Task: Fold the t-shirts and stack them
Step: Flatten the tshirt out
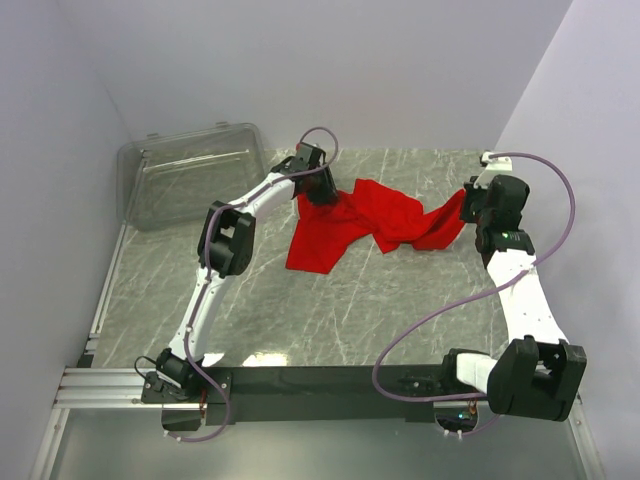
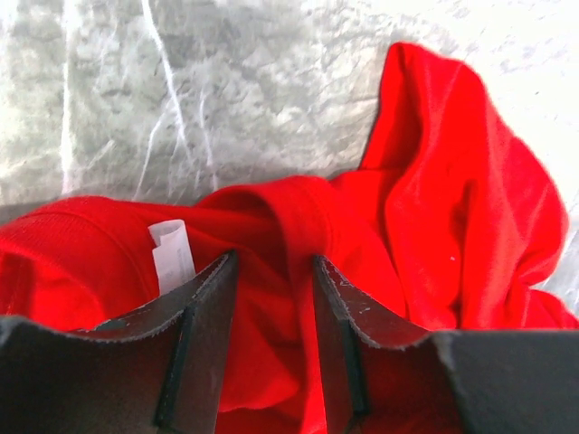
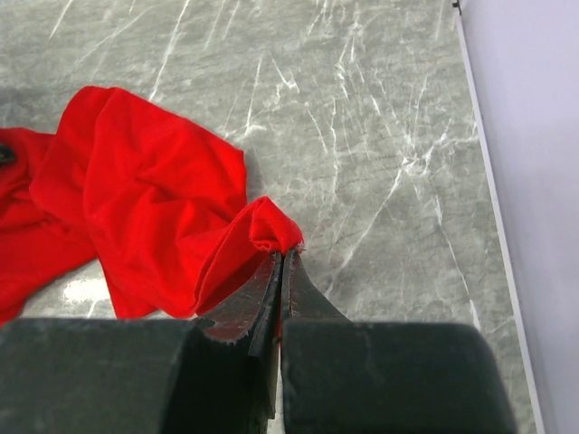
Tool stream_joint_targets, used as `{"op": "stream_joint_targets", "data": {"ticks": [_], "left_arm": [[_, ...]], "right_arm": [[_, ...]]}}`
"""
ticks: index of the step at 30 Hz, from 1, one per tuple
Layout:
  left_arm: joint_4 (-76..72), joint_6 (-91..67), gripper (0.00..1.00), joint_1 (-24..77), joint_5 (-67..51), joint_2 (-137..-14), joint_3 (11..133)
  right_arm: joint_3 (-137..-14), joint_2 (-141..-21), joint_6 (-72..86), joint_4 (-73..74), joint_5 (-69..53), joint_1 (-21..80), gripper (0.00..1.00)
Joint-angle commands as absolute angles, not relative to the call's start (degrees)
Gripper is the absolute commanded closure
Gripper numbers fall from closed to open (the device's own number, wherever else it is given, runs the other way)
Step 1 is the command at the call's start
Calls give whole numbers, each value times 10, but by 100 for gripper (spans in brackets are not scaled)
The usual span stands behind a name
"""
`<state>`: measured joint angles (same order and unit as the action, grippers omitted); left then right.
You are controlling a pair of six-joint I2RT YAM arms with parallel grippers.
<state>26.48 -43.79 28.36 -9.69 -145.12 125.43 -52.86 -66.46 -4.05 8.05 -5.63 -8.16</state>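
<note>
One red t-shirt [image 1: 365, 222] lies crumpled on the grey marble table [image 1: 330, 310], stretched between both grippers. My left gripper [image 1: 318, 186] is at its left end. In the left wrist view [image 2: 274, 267] the jaws stand a little apart, around a thick fold of the collar, with the white label [image 2: 172, 256] just left of them. My right gripper [image 1: 468, 206] is at the shirt's right end. In the right wrist view [image 3: 282, 258] it is shut tight on a corner of the red cloth [image 3: 145, 190], well above the table.
A clear plastic bin [image 1: 190, 172] stands at the back left, near the left arm's elbow. White walls close in the back and both sides. The right wall [image 3: 534, 136] runs close beside my right gripper. A black rail [image 1: 330, 385] lines the near edge.
</note>
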Motion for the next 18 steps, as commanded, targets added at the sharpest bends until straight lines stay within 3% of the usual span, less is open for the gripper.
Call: {"op": "stream_joint_targets", "data": {"ticks": [1, 8, 15, 18], "left_arm": [[212, -467, 55, 284, -103, -1450, 1264], [140, -508, 56, 278, -133, -1427, 1226], [175, -506, 57, 277, -129, -1458, 1253], [138, -519, 71, 276, -137, -1441, 1211]], "right_arm": [[-519, -647, -36, 61, -62, -86, 100], [-512, -642, -37, 62, -62, -85, 100], [-514, -645, -33, 62, -64, -85, 100], [-514, -646, -35, 62, -64, -84, 100]]}}
